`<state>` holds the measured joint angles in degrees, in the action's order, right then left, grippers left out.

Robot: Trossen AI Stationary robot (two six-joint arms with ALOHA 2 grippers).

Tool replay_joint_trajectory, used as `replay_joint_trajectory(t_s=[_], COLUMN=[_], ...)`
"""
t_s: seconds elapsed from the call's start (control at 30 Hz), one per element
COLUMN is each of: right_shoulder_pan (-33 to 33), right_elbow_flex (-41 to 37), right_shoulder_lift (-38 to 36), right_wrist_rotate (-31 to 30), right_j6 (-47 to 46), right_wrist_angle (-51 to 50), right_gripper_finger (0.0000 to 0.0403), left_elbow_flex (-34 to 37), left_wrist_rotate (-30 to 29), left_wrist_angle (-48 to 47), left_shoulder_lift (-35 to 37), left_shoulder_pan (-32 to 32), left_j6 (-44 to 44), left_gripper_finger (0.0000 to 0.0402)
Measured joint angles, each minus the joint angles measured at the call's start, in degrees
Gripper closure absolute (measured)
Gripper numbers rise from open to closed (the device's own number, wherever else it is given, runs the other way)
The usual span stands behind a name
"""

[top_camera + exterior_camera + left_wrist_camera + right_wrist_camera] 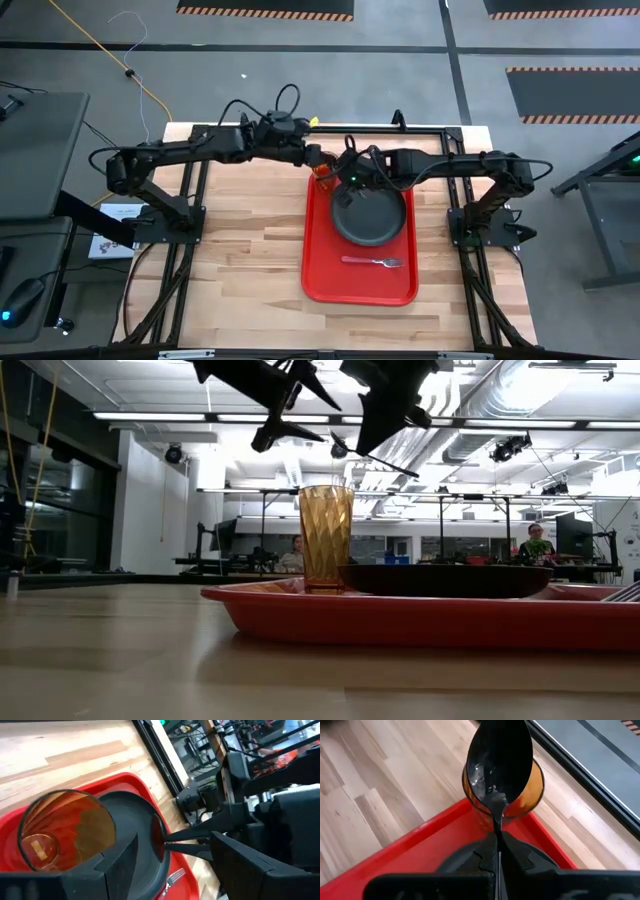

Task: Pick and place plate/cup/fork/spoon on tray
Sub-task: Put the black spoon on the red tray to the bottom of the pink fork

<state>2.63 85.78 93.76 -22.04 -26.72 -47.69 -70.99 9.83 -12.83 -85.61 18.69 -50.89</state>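
Red tray [320, 280] lies on the wooden counter [240, 260], right of centre in the high view. Dark plate [372, 217] sits in the tray's far half; fork [372, 262] lies flat on the tray just nearer than the plate, apart from it. Amber cup [326, 538] stands upright in the tray's far left corner, beside the plate.

Right hand [498, 851] is above the tray's far end, fingers pressed together on the handle of the spoon [498, 762]; spoon bowl hangs over the cup's mouth.

Left hand [312, 156] hovers above the cup, the cup's open rim showing beside its fingers [117, 865], which are spread and gripping nothing.
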Motion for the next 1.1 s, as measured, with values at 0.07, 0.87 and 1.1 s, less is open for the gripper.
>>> replay_joint_trajectory(t_s=[0.07,0.87,1.1], right_shoulder_pan=[0.0,-0.46,-0.41], right_elbow_flex=[0.0,0.0,0.0], right_shoulder_lift=[-0.03,-0.11,-0.11], right_wrist_rotate=[0.52,1.48,2.04], right_j6=[0.01,-1.33,-1.43], right_wrist_angle=[1.0,0.05,1.1], right_gripper_finger=[0.0403,0.0403,0.0403], left_elbow_flex=[-0.1,-0.06,-0.04], left_wrist_rotate=[-2.03,-6.72,-6.74], left_wrist_angle=[0.02,-0.54,-0.52], left_shoulder_lift=[-0.79,-3.6,-3.6], left_shoulder_pan=[-1.3,-3.23,-3.18], left_j6=[0.04,1.73,3.71], left_gripper_finger=[0.0163,0.0325,0.0391])
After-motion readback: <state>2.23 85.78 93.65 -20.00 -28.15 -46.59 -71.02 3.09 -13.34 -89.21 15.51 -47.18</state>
